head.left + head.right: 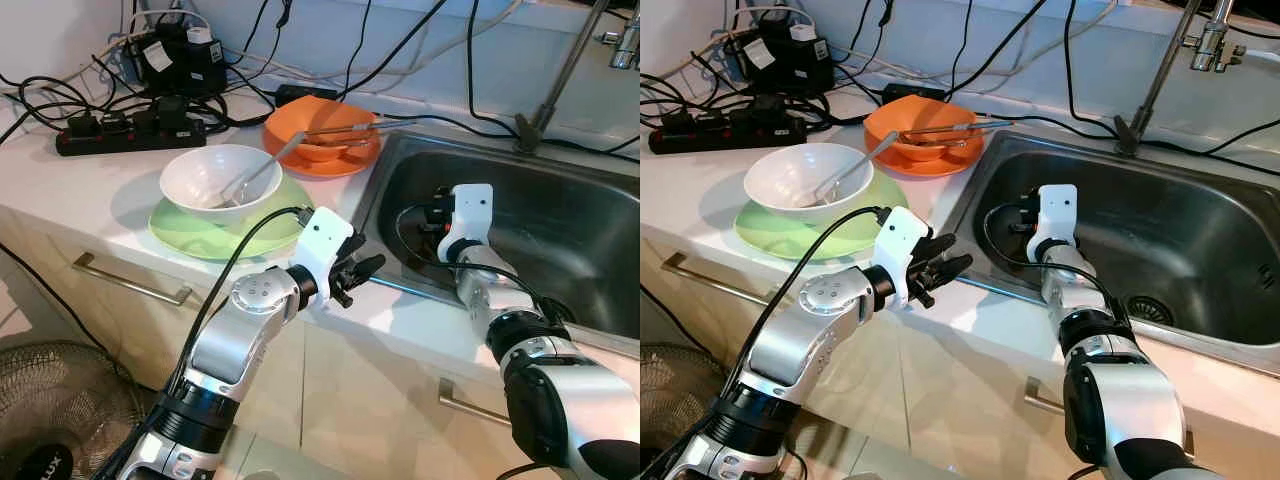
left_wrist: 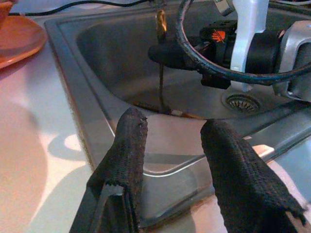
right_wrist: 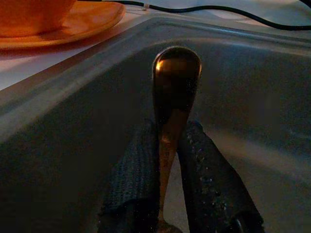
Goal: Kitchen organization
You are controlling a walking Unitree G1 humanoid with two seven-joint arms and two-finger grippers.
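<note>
Standing upright between the two black fingers (image 3: 133, 184) of the right gripper (image 3: 167, 194), a metal spoon (image 3: 175, 92) has its long axis vertical and its handle end pointing up, held inside the steel sink (image 1: 560, 230) near the sink's left wall. The right gripper is clamped on the spoon's handle. Just outside the sink's front-left corner, the left gripper (image 2: 170, 160) hovers over the white worktop (image 1: 60, 190) with its fingers spread apart and nothing between them, pointing toward the sink. Left of the sink, beside its rim, an orange bowl (image 1: 322, 130) sits on an orange plate (image 1: 330, 165) with utensils (image 1: 345, 128) laid across it. Farther from the sink, a white bowl (image 1: 205, 170) with a spoon-like utensil (image 1: 250, 180) in it rests on a pale green plate (image 1: 200, 235). Beyond those, well away from the sink, lie a black power strip (image 1: 130, 130) and tangled cables (image 1: 250, 60). A tap (image 1: 1205, 45) rises behind the sink. Below the worktop a fan (image 1: 60, 420) stands on the floor, bearing lettering that ends in "LUX"; the rest is cut off.
</note>
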